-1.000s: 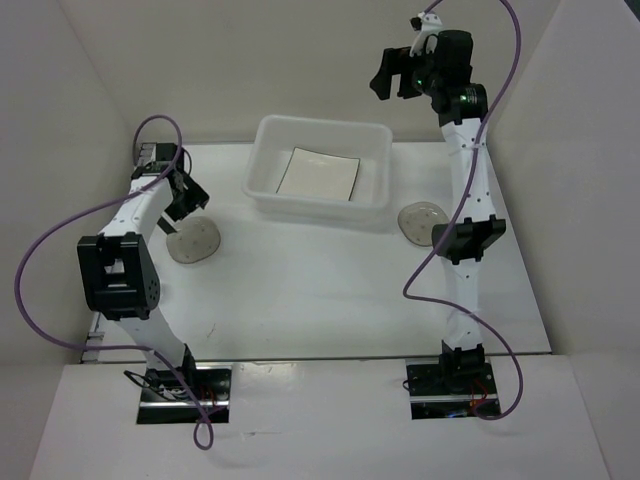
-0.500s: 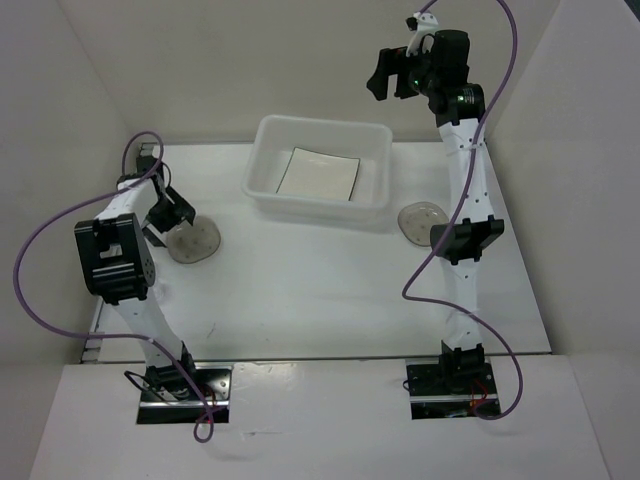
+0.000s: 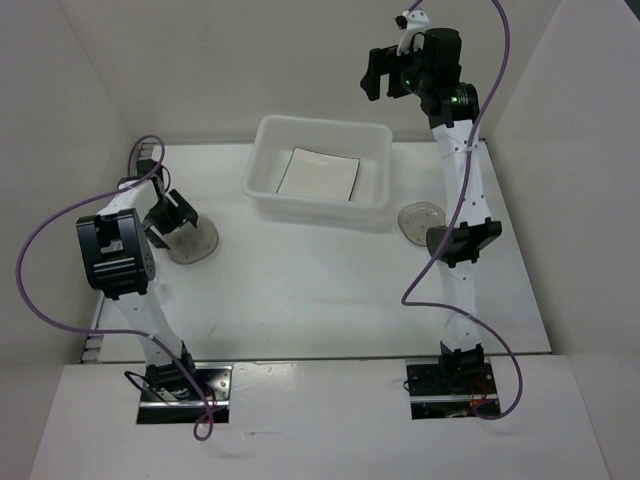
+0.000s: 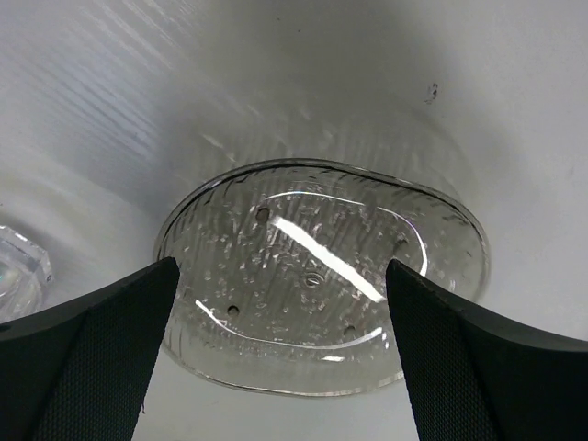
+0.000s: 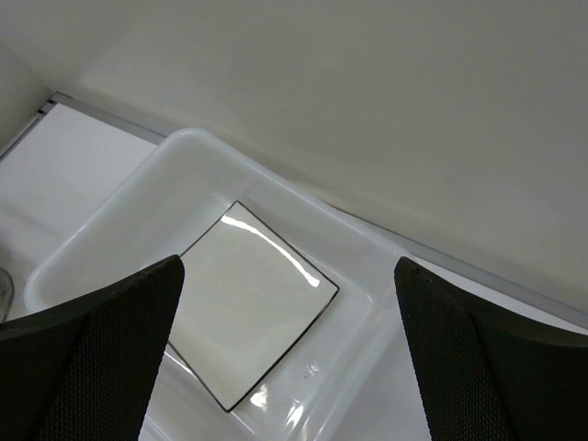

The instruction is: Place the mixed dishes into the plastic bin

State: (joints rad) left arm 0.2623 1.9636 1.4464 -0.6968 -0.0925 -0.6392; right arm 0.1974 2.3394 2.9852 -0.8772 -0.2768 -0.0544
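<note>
- From above, the left end effector (image 3: 172, 217) covers part of the left dish (image 3: 197, 244).
- The right arm (image 3: 462, 190) hides one edge of the right dish (image 3: 416, 219).
- A clear cup (image 4: 16, 273) is cut off at the left wrist view's edge.
- The plastic bin (image 5: 101, 234) runs off the bottom of the right wrist view.

Free room above plastic bin (image 3: 320, 206)

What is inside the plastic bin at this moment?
Only the square white plate, lying flat on the floor of the bin. Anything under the plate is covered and cannot be seen.
</note>
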